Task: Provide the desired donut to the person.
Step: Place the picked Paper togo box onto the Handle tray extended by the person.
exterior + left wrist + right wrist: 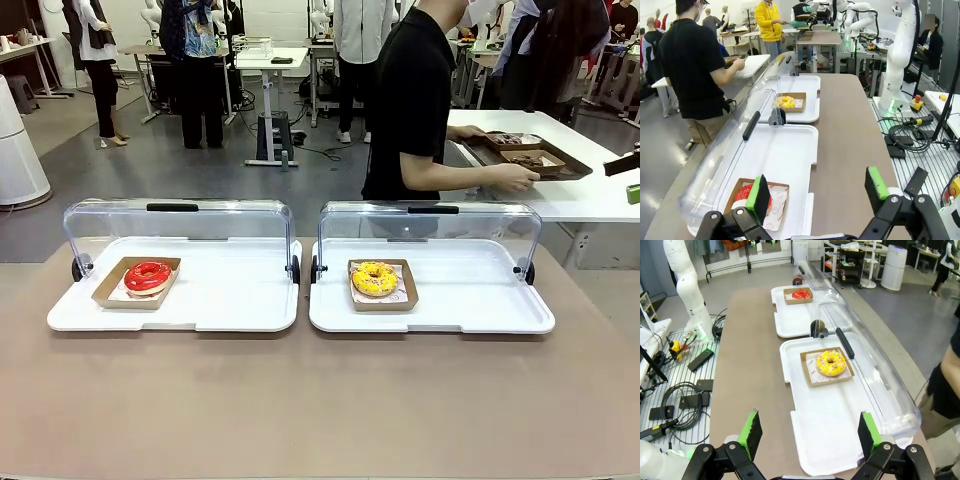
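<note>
Front view: a red-glazed donut (148,276) and a yellow sprinkled donut (375,278) are presented in cardboard trays with covers raised for access; the person (420,100) is turned away. Both hands, left (817,196) and right (808,434), are held open.

Past the brown table (320,400), a white side table (580,190) carries a dark tray (570,165) with small brown boxes in it. A white standing desk (268,60) on a wheeled base stands out on the grey floor, with a person in a blue patterned top (197,60) near it. Farther off, somebody in a yellow top (769,22) stands at another table. Black cables (675,400) lie coiled beside the table's edge.
</note>
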